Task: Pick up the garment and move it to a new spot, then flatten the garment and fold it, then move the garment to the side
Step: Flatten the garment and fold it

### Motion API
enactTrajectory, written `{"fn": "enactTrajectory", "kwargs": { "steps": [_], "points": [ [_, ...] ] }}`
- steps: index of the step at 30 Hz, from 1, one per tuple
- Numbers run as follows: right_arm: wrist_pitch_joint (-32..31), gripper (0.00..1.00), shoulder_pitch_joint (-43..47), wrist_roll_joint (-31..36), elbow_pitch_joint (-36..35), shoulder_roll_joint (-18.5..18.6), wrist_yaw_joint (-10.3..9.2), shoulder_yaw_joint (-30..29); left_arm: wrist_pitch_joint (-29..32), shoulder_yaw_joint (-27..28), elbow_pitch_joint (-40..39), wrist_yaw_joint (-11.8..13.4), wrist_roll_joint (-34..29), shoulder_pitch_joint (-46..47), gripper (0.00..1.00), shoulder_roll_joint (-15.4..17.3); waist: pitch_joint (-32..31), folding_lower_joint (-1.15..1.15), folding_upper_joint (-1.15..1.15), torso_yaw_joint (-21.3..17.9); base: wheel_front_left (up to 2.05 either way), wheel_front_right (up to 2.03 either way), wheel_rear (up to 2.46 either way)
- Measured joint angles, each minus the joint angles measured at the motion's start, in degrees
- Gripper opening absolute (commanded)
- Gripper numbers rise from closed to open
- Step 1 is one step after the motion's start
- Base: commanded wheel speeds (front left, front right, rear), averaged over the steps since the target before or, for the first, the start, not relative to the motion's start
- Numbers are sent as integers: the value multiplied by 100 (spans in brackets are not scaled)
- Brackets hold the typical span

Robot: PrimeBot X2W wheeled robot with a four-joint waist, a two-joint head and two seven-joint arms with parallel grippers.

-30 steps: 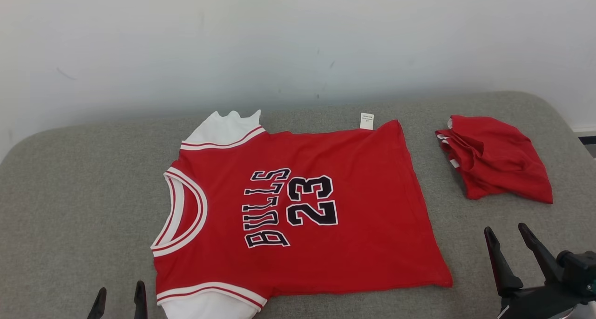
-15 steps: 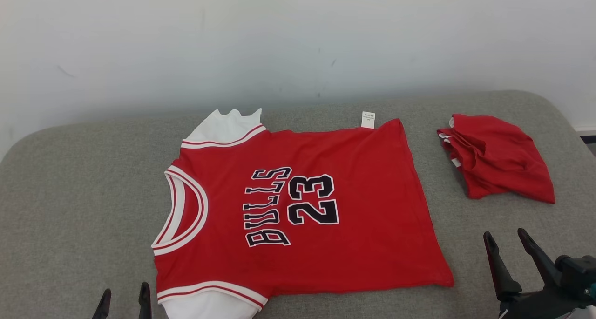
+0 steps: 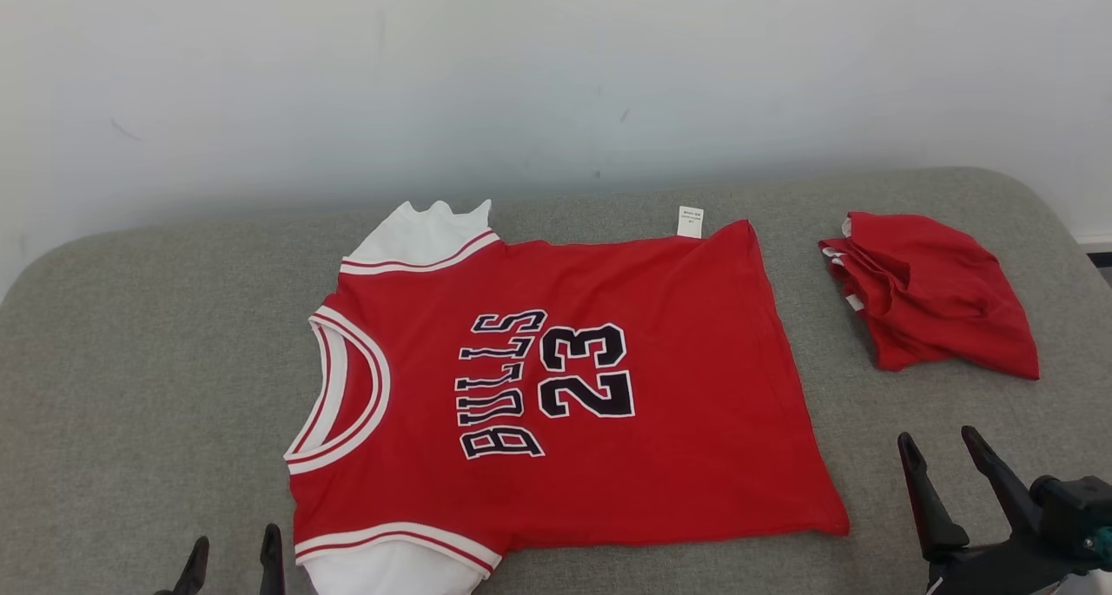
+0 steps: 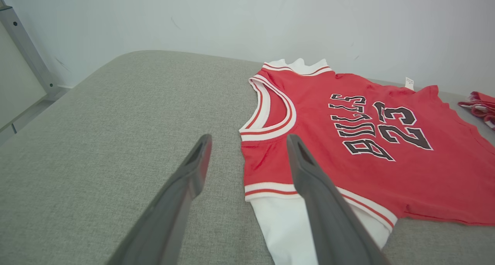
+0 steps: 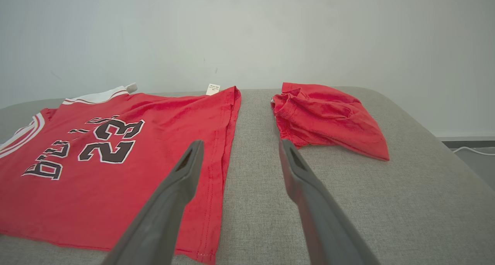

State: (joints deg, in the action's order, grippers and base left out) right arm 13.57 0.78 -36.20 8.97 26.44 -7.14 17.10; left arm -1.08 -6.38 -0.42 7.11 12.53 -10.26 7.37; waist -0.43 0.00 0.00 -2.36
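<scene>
On the grey pad (image 3: 130,360), the jersey (image 3: 565,386) lies flat at centre, unmoved this past second. Left gripper (image 3: 236,538) and right gripper (image 3: 936,436) barely stir at the near edge, jaws wide and empty, so I reckon folding comes next.

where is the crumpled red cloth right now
In the head view the crumpled red cloth lies on the right of the grey cushion, apart from the spread jersey and beyond the right pincer.

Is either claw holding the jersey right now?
No: the left gripper and right gripper stand open with nothing between their fingers, and the jersey lies flat.
</scene>
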Motion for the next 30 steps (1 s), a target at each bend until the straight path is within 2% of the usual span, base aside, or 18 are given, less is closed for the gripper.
{"fn": "enactTrajectory", "kwargs": {
  "steps": [30],
  "points": [
    [-103, 100, -11, 101, -31, -81, 0, -38, 208, 9, -21, 0, -29, 7, 100, -20, 2, 0, 0, 61, 0, 0, 0]
  ]
}}
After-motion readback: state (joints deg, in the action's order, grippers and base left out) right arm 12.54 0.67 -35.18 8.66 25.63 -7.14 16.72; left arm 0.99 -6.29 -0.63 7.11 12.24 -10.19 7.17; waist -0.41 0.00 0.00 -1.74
